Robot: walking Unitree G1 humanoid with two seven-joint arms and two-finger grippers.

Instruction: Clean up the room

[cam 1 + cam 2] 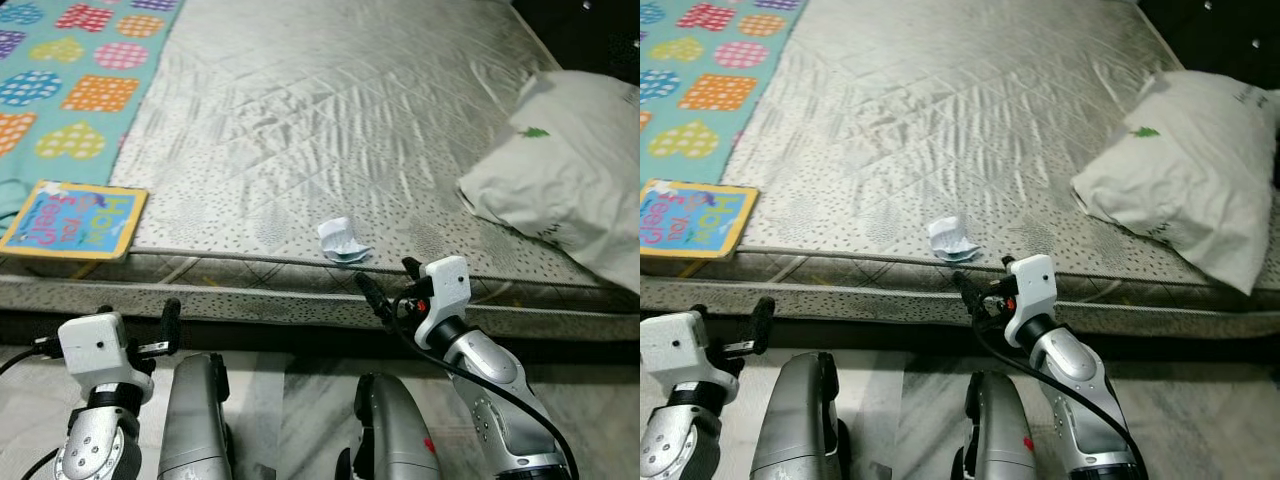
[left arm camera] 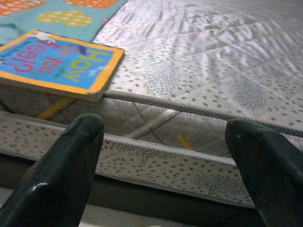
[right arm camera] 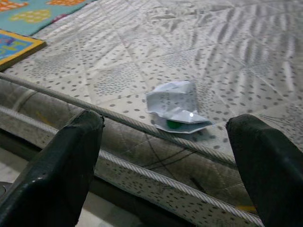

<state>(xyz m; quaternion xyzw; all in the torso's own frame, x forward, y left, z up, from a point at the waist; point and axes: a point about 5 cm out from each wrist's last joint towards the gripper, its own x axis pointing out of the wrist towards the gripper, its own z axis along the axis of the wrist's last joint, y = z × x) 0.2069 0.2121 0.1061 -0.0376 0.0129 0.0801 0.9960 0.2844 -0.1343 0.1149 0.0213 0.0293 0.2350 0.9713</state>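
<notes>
A crumpled white wrapper (image 1: 342,241) with a bit of green under it lies near the front edge of the grey quilted mattress (image 1: 330,110). My right gripper (image 1: 390,280) hovers open just short of that edge, with the wrapper (image 3: 175,106) a little beyond and between its black fingers (image 3: 61,170). A colourful board book (image 1: 75,220) rests on the mattress's front left corner. My left gripper (image 1: 140,322) is open and held low in front of the mattress side, with the book (image 2: 57,64) ahead and off to one side.
A teal blanket (image 1: 70,80) with coloured hearts covers the mattress's far left. A white pillow (image 1: 570,180) lies at the right edge. Pale marble floor (image 1: 300,400) shows below, between my arms and the bed.
</notes>
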